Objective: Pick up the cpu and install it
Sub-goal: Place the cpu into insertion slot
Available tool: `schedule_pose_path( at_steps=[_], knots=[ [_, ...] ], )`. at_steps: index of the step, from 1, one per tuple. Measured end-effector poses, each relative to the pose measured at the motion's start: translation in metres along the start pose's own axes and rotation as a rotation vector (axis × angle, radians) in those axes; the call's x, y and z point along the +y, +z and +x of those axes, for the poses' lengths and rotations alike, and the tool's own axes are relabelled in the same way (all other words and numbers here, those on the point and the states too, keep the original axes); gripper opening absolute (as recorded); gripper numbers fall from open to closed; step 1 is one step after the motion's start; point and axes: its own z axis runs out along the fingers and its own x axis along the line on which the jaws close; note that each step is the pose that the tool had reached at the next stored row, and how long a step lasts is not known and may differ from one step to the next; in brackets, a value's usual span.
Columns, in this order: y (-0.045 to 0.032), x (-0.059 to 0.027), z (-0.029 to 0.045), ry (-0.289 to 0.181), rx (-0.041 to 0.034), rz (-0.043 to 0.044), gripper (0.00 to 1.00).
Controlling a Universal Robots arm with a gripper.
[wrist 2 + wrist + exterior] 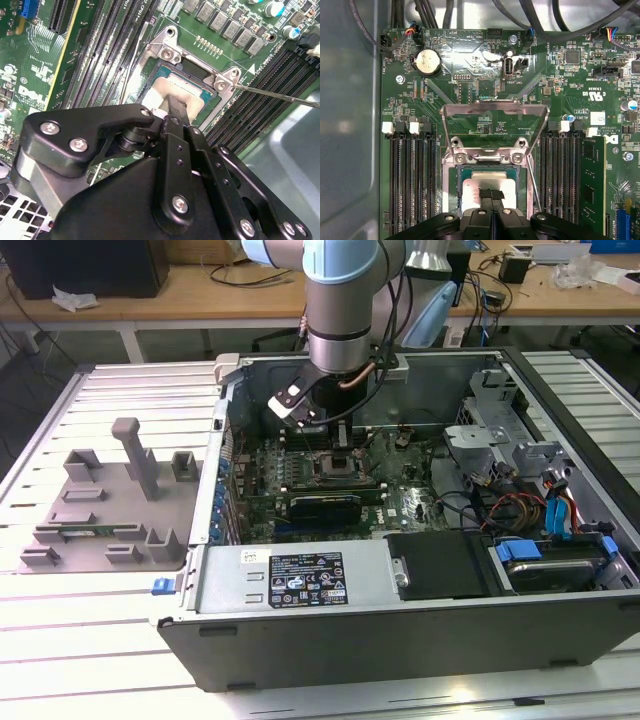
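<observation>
Exterior view first, from its left: a grey tray (100, 510) lies on the table beside the open case (400, 625). The arm reaches down into the case, with the gripper (342, 455) over the middle of the board. Cables (510, 505) trail off to that view's right, apart from the arm. In the first wrist view come the slots (412, 180), then the socket (453, 200). Its plate (492, 107) is tipped up and open, and the cpu (474, 189) lies inside the socket, apparently flat. The fingertips (485, 194) are pressed together with nothing between them, and they rest on or just above the cpu's metal top. Past them run the thin lever (534, 185) and a memory stick (592, 185). The main risk, as I judge it, is that nothing clamps the cpu while the plate is up. A push landing off-centre, or any sideways drag from the tips, could tilt or skid the cpu and bend the socket's contacts. The lever stands just beside the fingers, so a small drift that way could snag it.
</observation>
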Motion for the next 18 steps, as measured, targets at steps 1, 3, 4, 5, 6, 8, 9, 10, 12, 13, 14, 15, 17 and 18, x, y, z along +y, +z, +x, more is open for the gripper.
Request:
schedule_pose_path(
  at_steps=[1,3,4,5,6,8,9,10,12,13,14,15,17,18],
  knots=[
    [0.0000,0.0000,0.0000,0.000,0.0000,0.0000,0.11],
    [0.0004,0.0000,0.0000,0.000,-0.0001,0.0001,0.11],
    [0.0004,0.0000,0.0000,0.000,-0.0002,0.0002,0.11],
    [0.0005,0.0000,0.0000,0.000,-0.0001,0.0001,0.11],
    [0.0004,0.0000,0.0000,0.000,-0.0001,0.0001,0.11],
    [-0.0015,0.0002,0.0001,0.000,0.0002,-0.0005,0.11],
    [-0.0033,0.0001,0.0000,0.000,-0.0007,0.0000,0.11],
    [-0.0063,0.0002,-0.0001,0.000,-0.0006,-0.0001,0.11],
    [-0.0137,0.0005,-0.0003,0.000,-0.0006,-0.0001,0.11],
    [-0.0177,0.0006,-0.0004,0.000,-0.0007,-0.0001,0.11],
    [-0.0217,0.0007,-0.0005,0.000,-0.0009,0.0000,0.11],
    [-0.0246,0.0008,-0.0006,0.000,-0.0014,0.0000,0.11],
    [-0.0381,0.0013,-0.0008,0.000,-0.0026,0.0000,0.11],
    [-0.0453,0.0015,-0.0009,0.000,-0.0027,0.0000,0.11]
  ],
)
